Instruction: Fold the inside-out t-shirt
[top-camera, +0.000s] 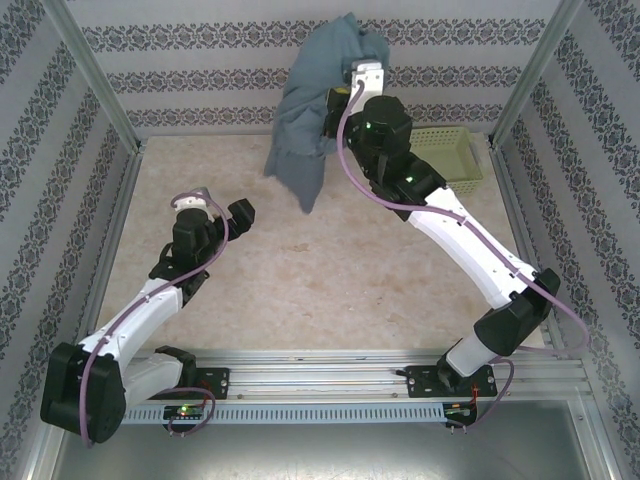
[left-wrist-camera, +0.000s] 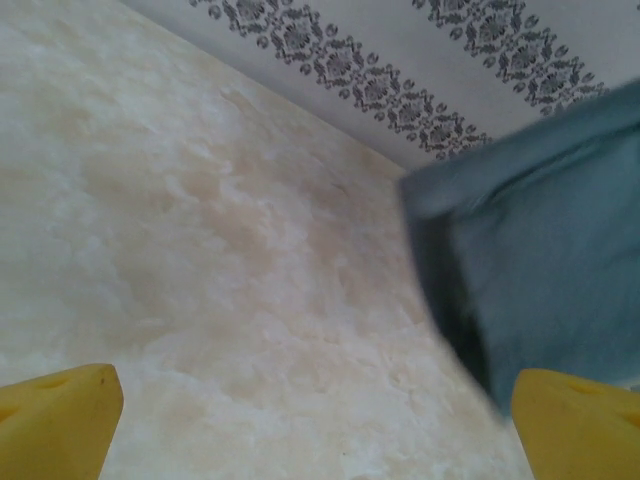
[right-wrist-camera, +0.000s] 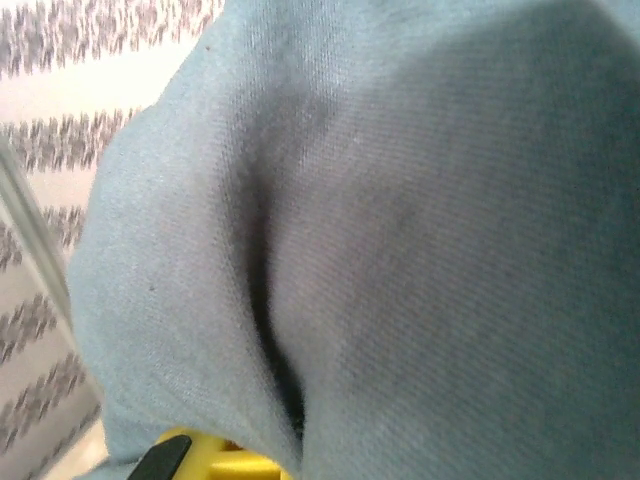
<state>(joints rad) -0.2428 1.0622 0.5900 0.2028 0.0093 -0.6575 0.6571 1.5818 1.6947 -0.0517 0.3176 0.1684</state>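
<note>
Right, the right gripper (top-camera: 352, 70) is clenched on the inside-out t-shirt (top-camera: 310, 110), held high near the back wall (top-camera: 200, 80) and left of centre-right. The cloth hangs bunched in a long vertical wad, not spread, with its lower tip down over the far-middle part of the table (top-camera: 330, 270). I can't tell whether that tip touches the surface. In the right wrist view blue-grey fabric (right-wrist-camera: 400, 230) drapes over the camera, with one deep fold running down it and a yellow finger (right-wrist-camera: 215, 455) poking out at the bottom edge. The left gripper (top-camera: 218, 205) is released and spread wide with nothing between the jaws. It sits low over the left-middle of the table, well apart from the shirt. In its wrist view the two yellow fingertips (left-wrist-camera: 55, 415) sit at the bottom corners, with bare marbled tabletop (left-wrist-camera: 220, 260) between them and the shirt's hanging edge (left-wrist-camera: 530, 250) at the right, blurred. The light green basket (top-camera: 447, 152) sits at the far right corner against the wall, just beside the right arm's wrist and partly hidden by it. The centre and near half of the table are open, bounded by aluminium frame posts (top-camera: 95, 70) on both sides and the base rail (top-camera: 330, 375) at the near edge.
</note>
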